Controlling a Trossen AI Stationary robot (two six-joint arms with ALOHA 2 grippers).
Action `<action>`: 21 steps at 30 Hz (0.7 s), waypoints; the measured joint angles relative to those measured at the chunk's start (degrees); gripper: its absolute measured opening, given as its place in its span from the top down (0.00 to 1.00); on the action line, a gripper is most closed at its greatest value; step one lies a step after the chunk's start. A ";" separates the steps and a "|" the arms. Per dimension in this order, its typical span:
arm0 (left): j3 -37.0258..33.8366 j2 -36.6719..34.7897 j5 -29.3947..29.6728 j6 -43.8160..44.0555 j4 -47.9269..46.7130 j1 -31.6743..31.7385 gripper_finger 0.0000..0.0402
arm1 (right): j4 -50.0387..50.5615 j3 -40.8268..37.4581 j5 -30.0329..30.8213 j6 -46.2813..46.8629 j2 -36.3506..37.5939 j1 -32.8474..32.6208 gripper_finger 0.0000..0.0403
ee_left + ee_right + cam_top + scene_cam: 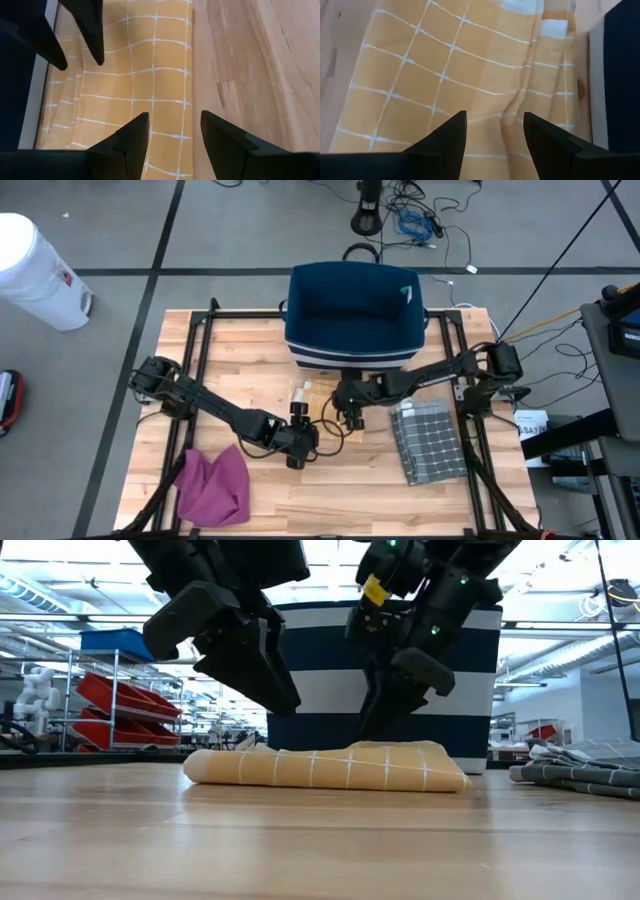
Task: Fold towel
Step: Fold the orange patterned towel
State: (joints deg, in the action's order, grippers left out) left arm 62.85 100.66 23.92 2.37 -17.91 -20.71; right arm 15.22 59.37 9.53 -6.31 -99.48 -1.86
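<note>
A yellow towel with white grid lines (330,768) lies folded flat on the table, in front of the navy bag. My left gripper (172,117) hovers open over the towel's near part, close to one long edge (189,75). My right gripper (495,116) hovers open over the towel's rumpled far part (530,95), next to the bag. In the low view the left gripper (285,700) stands clearly above the cloth and the right gripper (375,728) just above it. In the high view the two arms cover most of the towel.
A navy bag with a white stripe (355,315) stands at the table's far middle. A grey checked towel (430,442) lies at the right and a crumpled magenta cloth (215,485) at the near left. Bare wood (330,500) shows along the near edge.
</note>
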 joint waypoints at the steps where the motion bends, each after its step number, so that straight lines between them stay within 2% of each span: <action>1: 0.00 0.00 0.00 0.00 -0.06 0.00 0.54 | -0.05 0.00 -1.27 -0.57 0.00 0.78 0.55; 4: 0.00 0.00 0.00 0.00 -0.05 0.00 0.54 | -0.16 0.00 -4.79 -2.21 0.00 2.75 0.55; 11: 0.00 0.00 0.00 0.04 -0.03 -0.09 0.54 | -1.02 0.01 -7.03 -4.20 -2.72 4.57 0.58; 15: 0.00 0.00 0.00 0.05 -0.04 -0.33 0.54 | -1.07 -0.02 -8.19 -4.11 -5.85 4.58 0.65; 21: 0.00 0.00 0.00 0.02 -0.08 -0.74 0.54 | -2.06 -0.02 -8.15 -3.79 -5.53 4.53 0.80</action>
State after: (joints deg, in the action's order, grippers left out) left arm 62.85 100.66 23.92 2.39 -17.99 -21.45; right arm 13.17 59.35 1.38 -10.10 -105.01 2.68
